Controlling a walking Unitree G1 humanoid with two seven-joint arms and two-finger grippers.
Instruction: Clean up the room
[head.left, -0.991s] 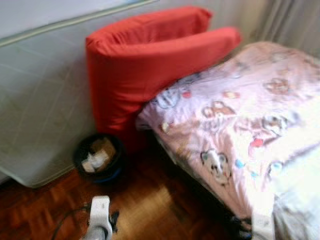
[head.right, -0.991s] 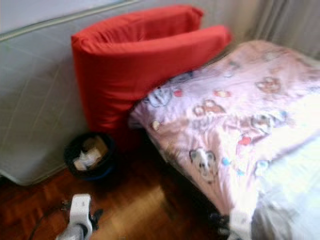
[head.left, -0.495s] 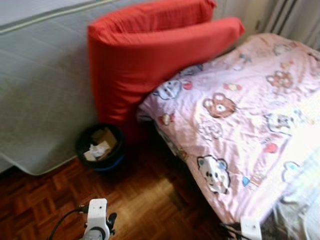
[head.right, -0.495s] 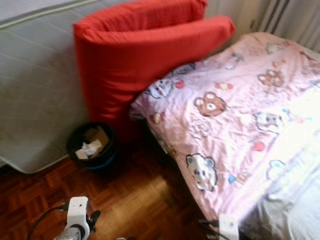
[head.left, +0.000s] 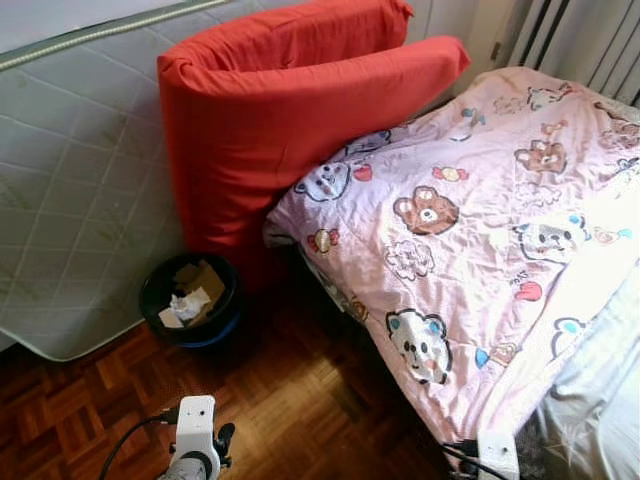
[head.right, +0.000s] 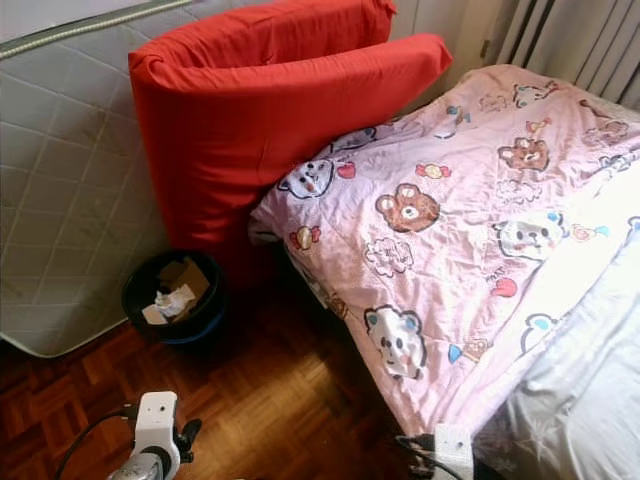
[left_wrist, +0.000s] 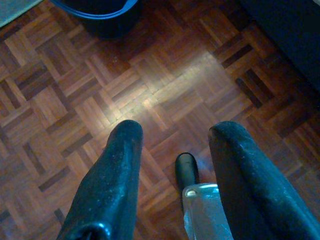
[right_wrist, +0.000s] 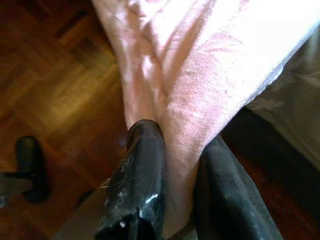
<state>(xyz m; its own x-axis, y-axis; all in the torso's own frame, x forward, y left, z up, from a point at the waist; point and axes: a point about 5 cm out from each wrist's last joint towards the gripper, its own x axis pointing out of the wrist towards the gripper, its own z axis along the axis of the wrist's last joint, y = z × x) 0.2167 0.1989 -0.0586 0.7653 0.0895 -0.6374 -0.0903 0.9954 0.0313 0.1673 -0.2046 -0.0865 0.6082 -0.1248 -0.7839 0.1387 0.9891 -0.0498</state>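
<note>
Left eye view – bed: a pink blanket (head.left: 470, 250) printed with cartoon bears covers the bed, its lower edge hanging over the near side toward the parquet floor (head.left: 300, 400).
Left eye view – cushion: a big red cushion (head.left: 290, 120), folded double, leans on the head end of the bed against a grey quilted mattress (head.left: 80, 200) that stands upright on its edge.
Left eye view – bin: a black waste bin (head.left: 190, 300) holding paper and cardboard scraps stands on the floor at the foot of the cushion, beside the bed's corner.
Right eye view – arms: both wrists show low in the picture, the left over bare floor, the right at the blanket's hanging edge.
Left wrist view – left gripper (left_wrist: 172, 150): the two black fingers are spread wide with nothing between them, hanging above the parquet; the bin's blue-rimmed base (left_wrist: 100, 10) lies ahead.
Right wrist view – right gripper (right_wrist: 180, 165): the fingers are pinched on a fold of the pink blanket, the cloth running up from between them; dark floor lies to one side.
</note>
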